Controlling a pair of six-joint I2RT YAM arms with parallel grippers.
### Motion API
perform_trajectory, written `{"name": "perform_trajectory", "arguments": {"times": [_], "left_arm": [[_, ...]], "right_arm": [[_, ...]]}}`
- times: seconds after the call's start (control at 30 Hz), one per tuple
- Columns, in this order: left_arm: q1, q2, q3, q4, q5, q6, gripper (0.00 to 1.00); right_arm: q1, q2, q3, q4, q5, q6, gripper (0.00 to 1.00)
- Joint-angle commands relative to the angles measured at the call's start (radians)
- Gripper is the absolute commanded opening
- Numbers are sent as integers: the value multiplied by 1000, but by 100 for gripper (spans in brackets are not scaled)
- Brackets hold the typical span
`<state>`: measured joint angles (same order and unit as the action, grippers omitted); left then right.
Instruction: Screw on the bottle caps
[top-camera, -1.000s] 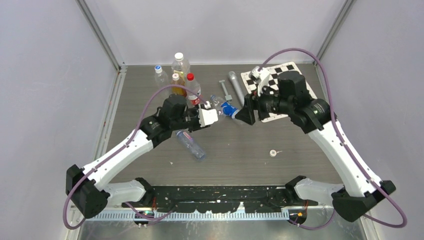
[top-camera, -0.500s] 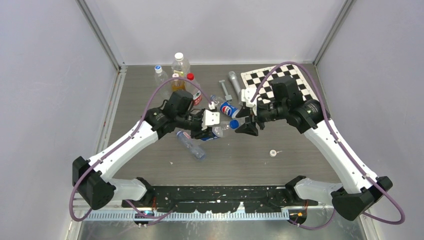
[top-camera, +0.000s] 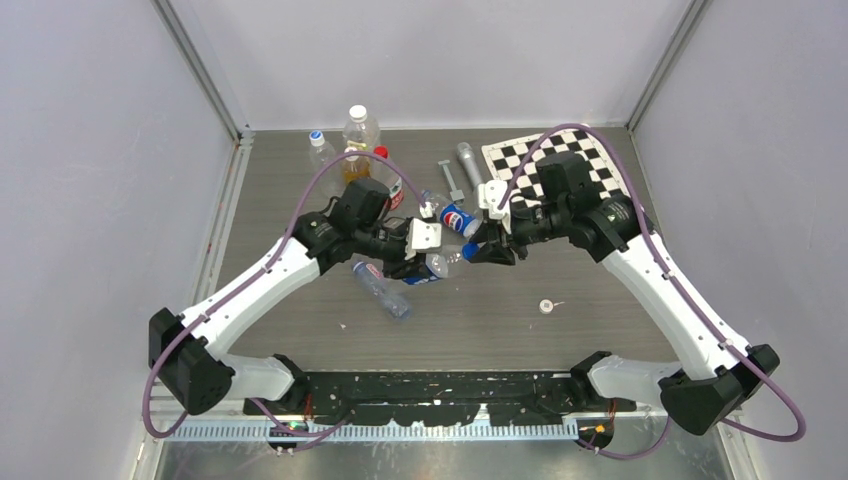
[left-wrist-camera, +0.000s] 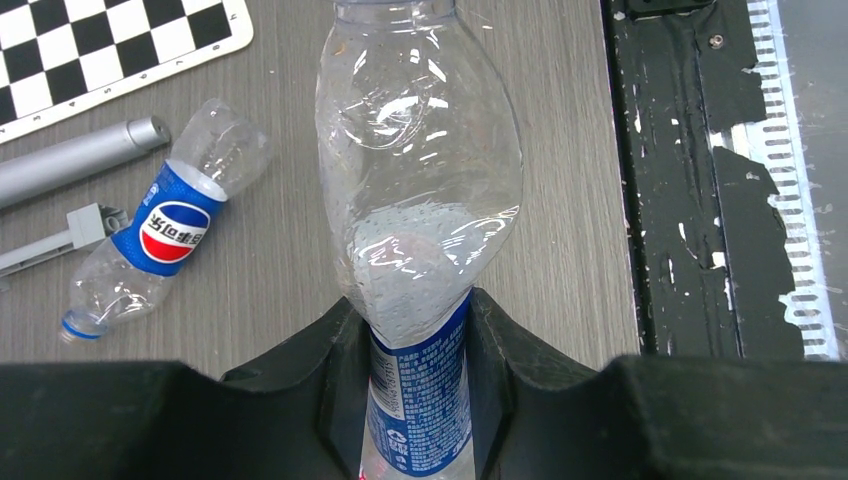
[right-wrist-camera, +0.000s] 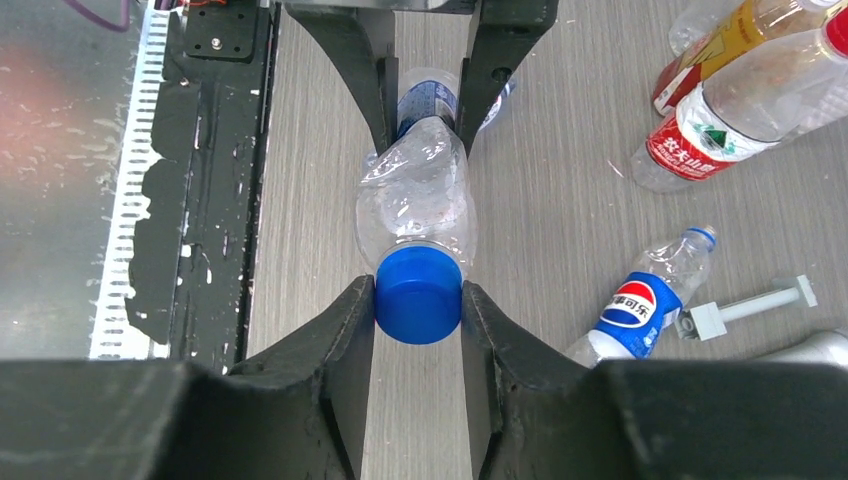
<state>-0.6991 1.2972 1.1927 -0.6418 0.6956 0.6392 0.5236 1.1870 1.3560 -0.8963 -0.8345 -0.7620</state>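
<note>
Left tool (left-wrist-camera: 415, 340) is clamped on the blue-label bottle (left-wrist-camera: 420, 180), both fingers on the label band near its base. The bottle is held off the table (top-camera: 480, 320), lying roughly level over the middle, neck pointing right toward the other arm.

Right tool (right-wrist-camera: 417, 300) is pinched on the blue cap (right-wrist-camera: 418, 312), one finger on each side. The cap sits at the neck end of the held bottle. Can't tell from these views whether it is on the threads.

Other task items:
- Pepsi bottle (left-wrist-camera: 170, 225) lies on its side on the table, just far of the held bottle, with an open neck.
- Plain bottle (top-camera: 385, 290) lies on its side, near and left of the held one, below the left arm.
- White cap (top-camera: 546, 306) is loose on the table, near-right, well apart from every bottle.

Clutter:
- Red-capped bottle (right-wrist-camera: 720, 135) and amber-liquid bottle (top-camera: 357, 135) are at far left.
- Grey cylinder (left-wrist-camera: 80, 160) lies far of the Pepsi bottle.
- Chessboard (left-wrist-camera: 90, 50) is at far right, partly under the right arm.
</note>
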Motion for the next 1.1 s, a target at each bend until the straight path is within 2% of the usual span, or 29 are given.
{"name": "perform_trajectory", "arguments": {"times": [0.0,0.07,0.1,0.13,0.2,0.3,0.4,0.53,0.57,0.67,0.83,0.93,1.0,1.03,1.07], "left_arm": [[4,0,55,12,38,-4,0],[4,-2,56,27,34,-17,0],[4,-6,54,44,26,-30,0],[4,-11,45,69,14,-46,0],[3,-29,19,146,-29,-93,0],[-2,-62,-46,275,-117,-145,0],[-36,-97,-108,390,-282,-134,0],[-153,-145,-214,575,-543,-55,0],[-183,-156,-246,638,-600,-18,0],[-291,-168,-323,803,-782,119,0],[-375,-143,-391,978,-935,261,0],[-373,-135,-386,931,-963,241,0],[-345,-140,-367,837,-930,174,0],[-316,-147,-355,780,-882,127,0],[-283,-157,-348,731,-823,72,0]], "right_arm": [[8,15,43,-3,9,-5,31],[8,22,42,1,24,19,19],[9,25,43,7,39,54,7],[9,30,43,27,48,78,2],[10,38,39,80,90,207,1],[9,51,29,181,237,577,1],[8,93,55,210,348,797,1],[-7,159,96,177,465,1104,1],[-17,167,100,156,474,1228,1],[-61,222,109,124,446,1466,1],[-69,259,83,141,452,1572,1],[-74,249,83,160,454,1544,1],[-78,235,92,182,430,1467,9],[-80,225,101,192,400,1431,20],[-82,220,106,196,385,1353,26]]}}
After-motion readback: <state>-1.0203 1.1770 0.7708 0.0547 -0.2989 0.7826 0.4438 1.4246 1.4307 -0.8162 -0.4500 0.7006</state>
